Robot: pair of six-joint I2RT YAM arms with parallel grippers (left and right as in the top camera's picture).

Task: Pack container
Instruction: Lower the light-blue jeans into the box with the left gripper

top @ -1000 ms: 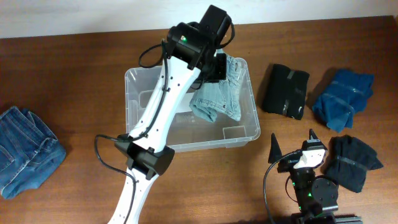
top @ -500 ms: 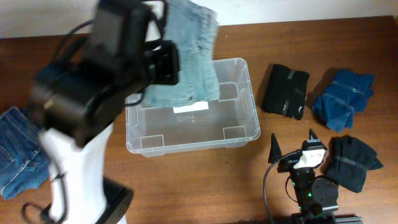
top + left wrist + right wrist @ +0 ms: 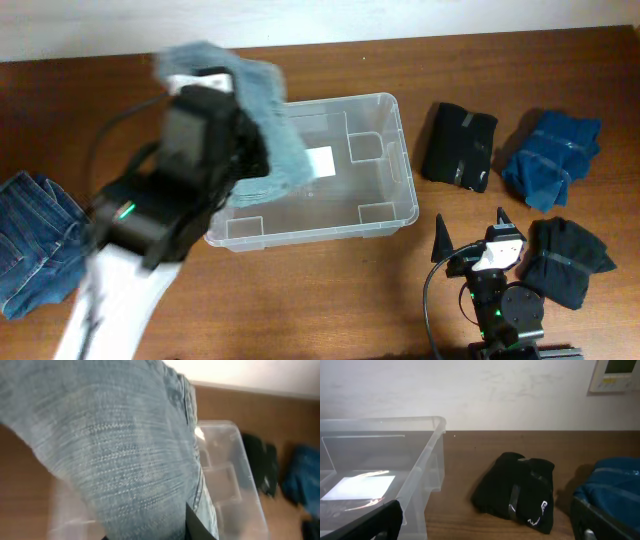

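Dangling a pale denim garment over the left end of the container, the left gripper is clamped narrow on the cloth; the clear tub sits at the middle of the table, apparently empty. The right gripper stands wide open, holding nothing, at the near edge. Packing looks barely begun: dark jeans at the left edge and three folded garments toward the right lie outside.

No words or numbers can be read anywhere. The white label on the base of the container shows no legible print, either from overhead or from the right wrist view. The black folded garment carries a small white mark near its edge, too small to make out. A wall panel bears tiny print, too blurred to read.
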